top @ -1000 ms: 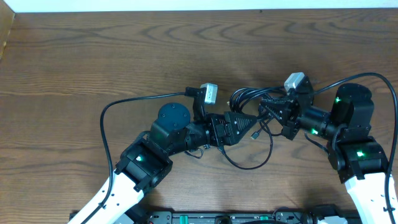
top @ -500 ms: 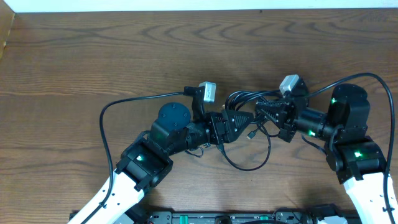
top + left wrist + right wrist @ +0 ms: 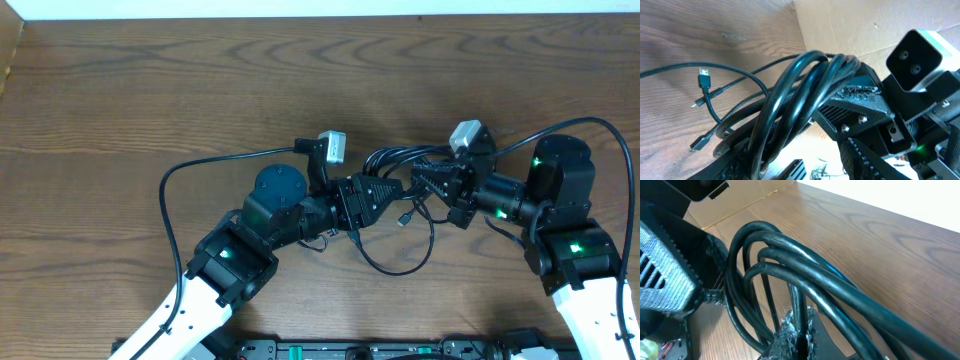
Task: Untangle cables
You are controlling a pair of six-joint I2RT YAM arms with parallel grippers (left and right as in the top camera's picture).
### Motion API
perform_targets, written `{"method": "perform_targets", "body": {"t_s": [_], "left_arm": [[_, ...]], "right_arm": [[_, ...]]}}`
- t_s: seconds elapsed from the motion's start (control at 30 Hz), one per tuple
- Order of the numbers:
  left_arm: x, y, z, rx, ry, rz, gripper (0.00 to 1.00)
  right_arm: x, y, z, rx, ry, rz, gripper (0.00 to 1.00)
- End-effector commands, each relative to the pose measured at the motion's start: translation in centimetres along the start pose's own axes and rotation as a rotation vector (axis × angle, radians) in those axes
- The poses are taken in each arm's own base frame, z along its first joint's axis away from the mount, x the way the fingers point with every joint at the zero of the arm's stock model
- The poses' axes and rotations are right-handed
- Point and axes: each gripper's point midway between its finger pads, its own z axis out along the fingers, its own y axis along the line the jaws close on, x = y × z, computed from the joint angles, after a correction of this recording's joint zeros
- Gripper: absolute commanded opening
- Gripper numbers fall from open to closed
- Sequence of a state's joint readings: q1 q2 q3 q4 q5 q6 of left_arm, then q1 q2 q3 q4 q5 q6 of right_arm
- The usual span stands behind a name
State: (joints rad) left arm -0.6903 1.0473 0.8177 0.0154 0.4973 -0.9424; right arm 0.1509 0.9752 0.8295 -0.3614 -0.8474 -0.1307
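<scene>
The cables are a coil of black cords (image 3: 392,158) hanging between my two grippers above the table's middle. A loose loop (image 3: 400,262) and a small plug (image 3: 405,217) hang in the air above the wood. My left gripper (image 3: 383,190) is open, and the coil (image 3: 790,100) is draped against its left finger (image 3: 790,156). A USB plug (image 3: 703,77) hangs in the air beyond it. My right gripper (image 3: 428,182) is shut on one strand of the coil (image 3: 790,255), pinched between its frayed pads (image 3: 800,330).
The thick black cable of the left arm (image 3: 200,165) arcs over the wood, and the right arm's cable (image 3: 600,125) arcs at the right. A cardboard box edge (image 3: 8,50) stands at the far left. The table's back edge meets a white wall.
Both grippers and the coil between them have barely moved. The loose loop is almost where it was.
</scene>
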Motion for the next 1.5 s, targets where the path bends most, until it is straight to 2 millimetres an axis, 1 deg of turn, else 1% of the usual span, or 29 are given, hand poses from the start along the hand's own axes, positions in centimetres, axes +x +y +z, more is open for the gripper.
{"method": "perform_targets", "body": {"t_s": [0.0, 0.07, 0.13, 0.43, 0.47, 0.5, 0.53, 0.57, 0.67, 0.77, 1.1, 1.3, 1.37, 1.47], "left_arm": [[-0.8, -1.3, -0.1, 0.022, -0.025, 0.025, 0.49], [-0.8, -1.3, -0.1, 0.022, -0.025, 0.025, 0.35], [-0.8, -1.3, -0.1, 0.022, -0.025, 0.025, 0.27], [-0.8, -1.3, -0.1, 0.022, -0.025, 0.025, 0.25], [-0.8, -1.3, -0.1, 0.022, -0.026, 0.025, 0.23], [-0.9, -1.3, -0.1, 0.022, -0.026, 0.026, 0.19], [-0.9, -1.3, -0.1, 0.022, -0.026, 0.026, 0.12], [-0.9, -1.3, -0.1, 0.025, -0.027, 0.027, 0.08], [-1.1, -1.7, -0.1, 0.039, -0.035, 0.034, 0.08], [-1.2, -2.6, -0.2, 0.078, -0.036, 0.050, 0.08], [-1.0, -7.3, -1.1, 0.286, -0.006, 0.147, 0.08], [-1.8, -9.4, -2.2, 0.363, -0.054, 0.192, 0.07], [-2.0, -10.3, -2.9, 0.393, -0.073, 0.212, 0.08], [-2.4, -11.1, -3.8, 0.417, -0.100, 0.232, 0.07]], "right_arm": [[-0.5, 1.3, 0.0, -0.064, -0.014, -0.004, 0.01], [-0.5, 1.3, 0.0, -0.064, -0.014, -0.010, 0.01], [-0.5, 1.3, 0.0, -0.064, -0.013, -0.011, 0.01], [-0.5, 1.5, 0.0, -0.073, -0.014, -0.010, 0.01], [-0.5, 1.5, 0.0, -0.075, -0.014, -0.011, 0.01], [-0.5, 1.5, 0.0, -0.077, -0.014, -0.011, 0.01], [-0.5, 1.5, 0.0, -0.077, -0.014, -0.011, 0.01], [-0.5, 1.5, 0.0, -0.077, -0.014, -0.011, 0.01], [-0.5, 1.5, 0.0, -0.076, -0.013, -0.011, 0.01], [-0.4, 1.5, 0.0, -0.074, -0.009, -0.036, 0.01], [1.2, -1.5, -0.1, 0.102, 0.058, -0.020, 0.01], [2.5, -2.7, -0.4, 0.179, 0.114, -0.003, 0.01], [3.1, -3.0, -0.5, 0.200, 0.139, -0.014, 0.01], [3.7, -3.6, -0.8, 0.239, 0.164, -0.008, 0.01]]}}
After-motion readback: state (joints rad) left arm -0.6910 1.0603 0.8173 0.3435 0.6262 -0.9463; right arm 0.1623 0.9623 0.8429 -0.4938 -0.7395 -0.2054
